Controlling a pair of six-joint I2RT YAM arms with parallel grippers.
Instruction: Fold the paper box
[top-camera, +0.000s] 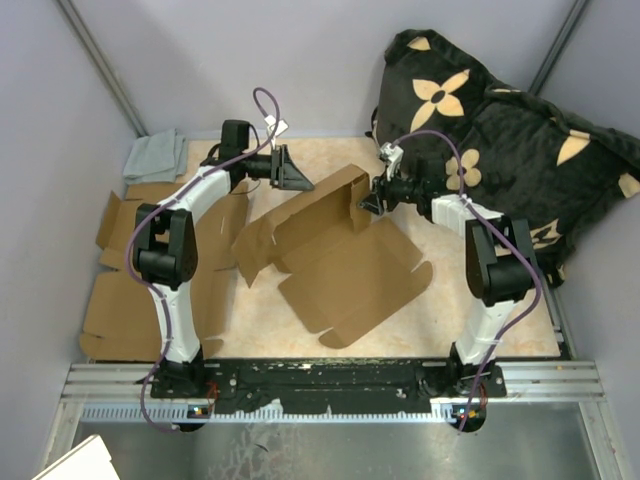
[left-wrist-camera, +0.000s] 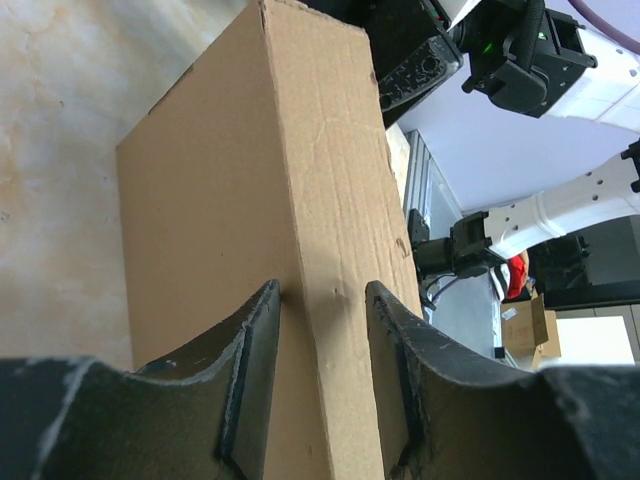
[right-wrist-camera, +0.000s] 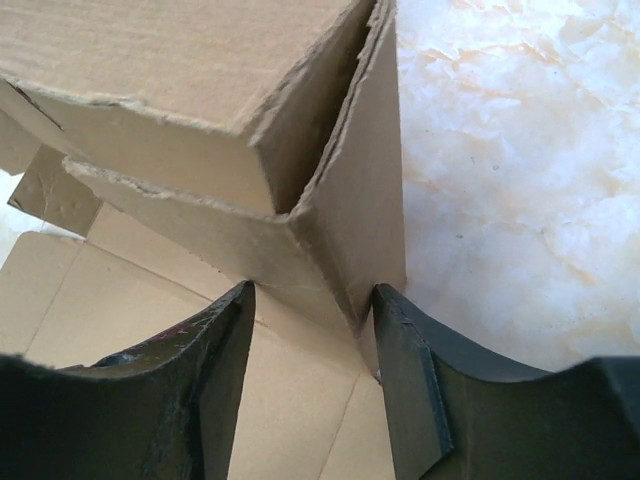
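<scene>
Box, from the left gripper: We see the box (top-camera: 345, 265) half folded on the table (top-camera: 255, 335). Its raised back wall reaches the tips of the left gripper (top-camera: 303, 180) near the wall's middle, and the flat panels spread to the gripper's right and towards the arm bases.
Box, from the right gripper: One end of that wall, where it meets a side flap, sits between the tips of the right gripper (top-camera: 366, 203). The rest of the box lies to this gripper's left.
Left gripper: About half open, we find it closing across the thickness of the wall. In its wrist view cardboard fills the gap and both fingers (left-wrist-camera: 250, 365) have yet to clamp it.
Right gripper: It stands at a middling gap astride the corner. One fingertip (right-wrist-camera: 400, 350) touches the side flap, and we cannot tell whether the corner is gripped or only bracketed.
Outside the left gripper: Flat cardboard sheets (top-camera: 125, 300) and a grey cloth (top-camera: 155, 155).
Outside the right gripper: A black flowered cushion (top-camera: 510, 150), just behind it.
</scene>
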